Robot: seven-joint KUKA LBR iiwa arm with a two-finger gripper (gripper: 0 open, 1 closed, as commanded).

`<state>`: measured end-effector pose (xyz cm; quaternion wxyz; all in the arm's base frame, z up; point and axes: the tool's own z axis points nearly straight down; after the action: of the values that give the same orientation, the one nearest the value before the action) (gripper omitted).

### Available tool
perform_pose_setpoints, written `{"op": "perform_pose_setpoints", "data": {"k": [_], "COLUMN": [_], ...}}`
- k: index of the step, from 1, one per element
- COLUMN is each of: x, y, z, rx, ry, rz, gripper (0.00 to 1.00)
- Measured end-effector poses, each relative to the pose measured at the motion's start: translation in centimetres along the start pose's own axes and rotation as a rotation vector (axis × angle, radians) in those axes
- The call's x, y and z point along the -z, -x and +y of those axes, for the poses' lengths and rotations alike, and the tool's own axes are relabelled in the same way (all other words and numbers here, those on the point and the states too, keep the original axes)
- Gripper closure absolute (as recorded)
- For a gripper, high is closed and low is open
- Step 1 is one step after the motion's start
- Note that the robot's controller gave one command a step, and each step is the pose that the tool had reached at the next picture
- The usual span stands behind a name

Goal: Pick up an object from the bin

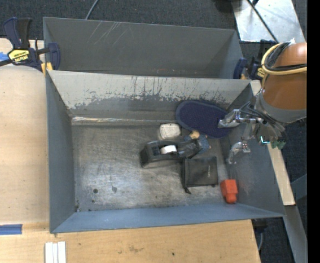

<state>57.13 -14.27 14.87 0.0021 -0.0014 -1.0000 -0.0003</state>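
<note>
**Status: gripper [231, 138] spread and empty at the right side of the bin [109, 175]**

The gripper hangs over the right sloping wall of the grey metal bin, with the arm's orange cover [287, 75] above it. Its two metal fingers [234, 151] stand apart, and nothing shows between them.

The nearest item is a dark blue oval pad [199, 117], which leans against the back wall at the right. The upper finger overlaps the pad's right edge (contact cannot be confirmed).

Other contents lie on the floor to the left of and below the gripper:
- a black tape dispenser [163, 151] near the centre
- a small white block [170, 130] just behind the dispenser
- a black square piece [201, 173] beside the dispenser
- an orange-red block [229, 190] near the front right corner, apart from the fingers
</note>
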Motion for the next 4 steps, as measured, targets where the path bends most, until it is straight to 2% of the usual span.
{"op": "perform_pose_setpoints", "data": {"k": [1,2,3,4], "x": [-5.5,-6.3,-6.5,-7.3], "y": [3.2,3.0,2.9,2.1], "z": [1.7,2.0,2.0,5.8], "rx": [-0.111,-0.108,-0.108,-0.168], "ry": [-0.004,-0.002,-0.002,-0.014], "rz": [-0.012,-0.009,-0.001,-0.014], "gripper": [0.00,1.00,0.00,0.00]}}
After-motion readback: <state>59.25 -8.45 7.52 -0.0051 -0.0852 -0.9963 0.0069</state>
